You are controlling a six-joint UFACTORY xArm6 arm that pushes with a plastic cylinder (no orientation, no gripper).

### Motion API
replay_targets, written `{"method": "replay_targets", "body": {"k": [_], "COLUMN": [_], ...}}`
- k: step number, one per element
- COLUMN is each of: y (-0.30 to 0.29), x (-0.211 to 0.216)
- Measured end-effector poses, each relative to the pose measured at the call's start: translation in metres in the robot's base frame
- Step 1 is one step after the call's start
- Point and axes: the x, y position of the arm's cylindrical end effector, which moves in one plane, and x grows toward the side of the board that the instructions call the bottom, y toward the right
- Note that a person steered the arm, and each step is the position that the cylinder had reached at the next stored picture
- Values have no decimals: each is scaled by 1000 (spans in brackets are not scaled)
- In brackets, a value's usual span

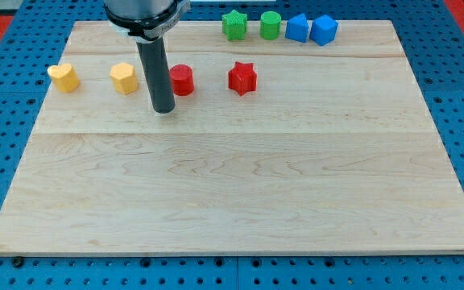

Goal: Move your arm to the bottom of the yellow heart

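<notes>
The yellow heart [64,77] lies near the board's left edge, in the upper part of the view. A yellow hexagon [124,78] sits to its right. My tip [164,109] rests on the board, below and between the yellow hexagon and a red cylinder [182,80]. The tip is well to the right of the yellow heart and a little lower than it. The rod's upper part hides some of the board's top edge.
A red star [242,78] lies right of the red cylinder. Along the top edge are a green star [234,25], a green cylinder [271,25] and two blue blocks [297,27] [324,31]. The wooden board [240,185] lies on a blue pegboard.
</notes>
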Motion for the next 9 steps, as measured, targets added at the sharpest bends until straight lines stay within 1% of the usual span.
{"method": "replay_targets", "body": {"k": [4, 6, 7, 9], "y": [13, 12, -10, -95], "x": [3, 28, 39, 41]}}
